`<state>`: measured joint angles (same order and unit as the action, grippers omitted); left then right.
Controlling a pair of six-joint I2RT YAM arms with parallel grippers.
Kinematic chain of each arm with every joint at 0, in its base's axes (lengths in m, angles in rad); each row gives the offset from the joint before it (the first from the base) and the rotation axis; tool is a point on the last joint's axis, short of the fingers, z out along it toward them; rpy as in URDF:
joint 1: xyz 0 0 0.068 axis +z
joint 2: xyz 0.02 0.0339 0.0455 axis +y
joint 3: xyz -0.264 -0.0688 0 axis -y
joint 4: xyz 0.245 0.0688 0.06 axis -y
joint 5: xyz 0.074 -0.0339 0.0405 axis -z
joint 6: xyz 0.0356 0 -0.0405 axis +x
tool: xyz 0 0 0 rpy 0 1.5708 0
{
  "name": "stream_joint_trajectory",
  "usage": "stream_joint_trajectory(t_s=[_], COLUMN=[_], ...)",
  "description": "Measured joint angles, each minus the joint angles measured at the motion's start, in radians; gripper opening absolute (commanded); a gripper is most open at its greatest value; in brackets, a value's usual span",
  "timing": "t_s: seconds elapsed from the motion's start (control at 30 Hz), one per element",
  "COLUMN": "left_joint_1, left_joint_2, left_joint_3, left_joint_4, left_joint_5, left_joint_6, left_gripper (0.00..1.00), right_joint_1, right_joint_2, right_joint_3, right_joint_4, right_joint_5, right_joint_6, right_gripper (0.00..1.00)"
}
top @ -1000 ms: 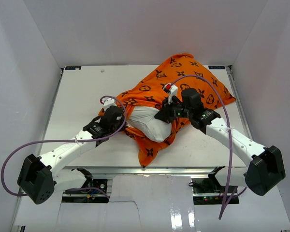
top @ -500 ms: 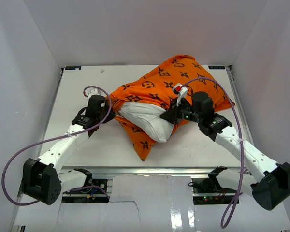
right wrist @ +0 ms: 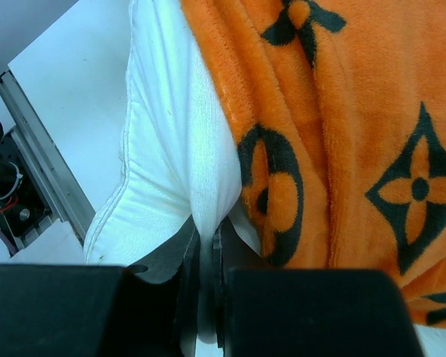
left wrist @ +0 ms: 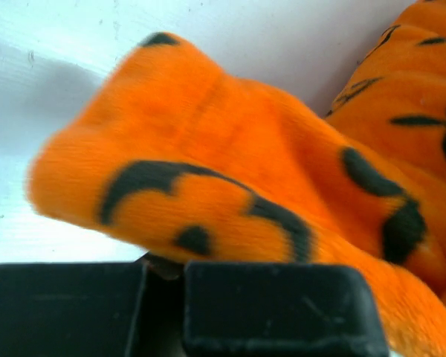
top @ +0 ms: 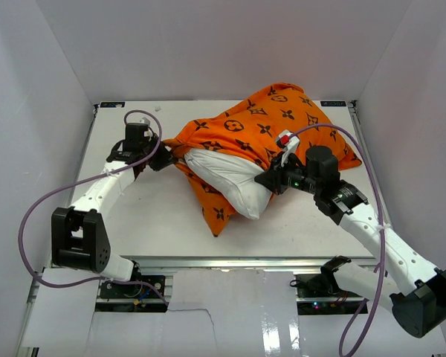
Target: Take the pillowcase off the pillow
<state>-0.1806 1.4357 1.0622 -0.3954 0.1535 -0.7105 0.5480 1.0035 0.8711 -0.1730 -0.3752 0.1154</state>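
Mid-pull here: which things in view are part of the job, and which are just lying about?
Job: pillowcase, pinched by the left hand; pillow, pinched by the right hand.
Just there: table; small speck near its far left corner.

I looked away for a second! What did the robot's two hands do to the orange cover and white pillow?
The left hand swung out left and farther back, dragging the pillowcase edge along. The right hand drew a little rightward with the pillow. More white shows now. Both hands kept their grip; the pillow's far end is still covered.
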Motion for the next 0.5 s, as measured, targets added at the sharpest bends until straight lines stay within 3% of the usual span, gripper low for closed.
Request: stream_joint_trajectory(t_s=[0.5], left_joint_1=[0.112], left_joint_2=[0.114], left_joint_3=[0.171], left_joint_4=[-0.042], left_joint_5=[0.242], left_joint_6=[-0.024], left_gripper=[0.0], right_joint_1=[-0.011], right_joint_2=[-0.11], right_joint_3=[-0.005], right_joint_4=[-0.06], right_joint_5=[0.056], right_joint_6=[-0.019], right_gripper=[0.08])
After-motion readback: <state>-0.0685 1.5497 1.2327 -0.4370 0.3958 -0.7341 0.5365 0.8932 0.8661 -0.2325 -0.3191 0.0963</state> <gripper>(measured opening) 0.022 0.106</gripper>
